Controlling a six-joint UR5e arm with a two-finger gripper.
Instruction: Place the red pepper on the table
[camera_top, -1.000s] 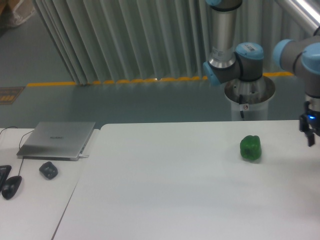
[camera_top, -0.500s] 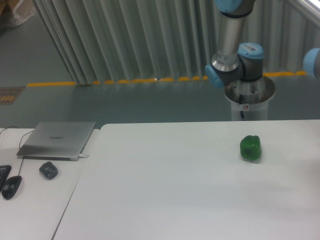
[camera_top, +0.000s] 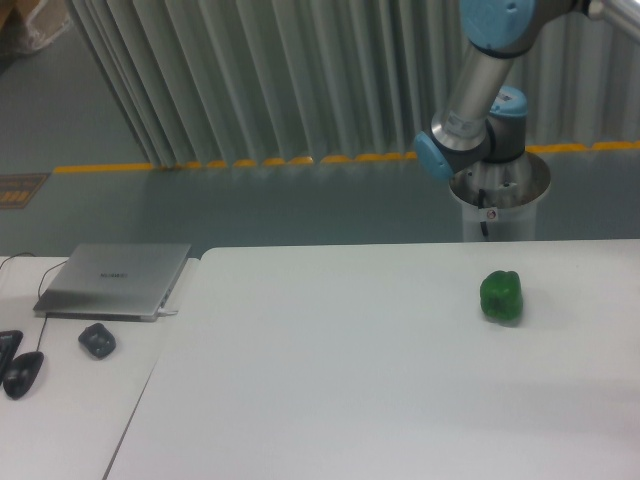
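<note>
The red pepper is out of view. My gripper is out of view too; only the arm's grey lower link and blue joints (camera_top: 478, 110) show at the upper right, leaning off to the right past the frame's edge. The large white table (camera_top: 330, 380) fills the lower part of the view, and a green pepper (camera_top: 501, 296) sits on it at the right.
A smaller white desk (camera_top: 60, 420) adjoins the table on the left, carrying a closed grey laptop (camera_top: 113, 281), a dark mouse (camera_top: 22, 372) and a small dark object (camera_top: 97, 341). The arm's round base (camera_top: 498, 195) stands behind the table's far edge.
The gripper, seen at the right edge a second ago, has left the frame. The arm's lower link has tilted further right. The green pepper has not moved.
</note>
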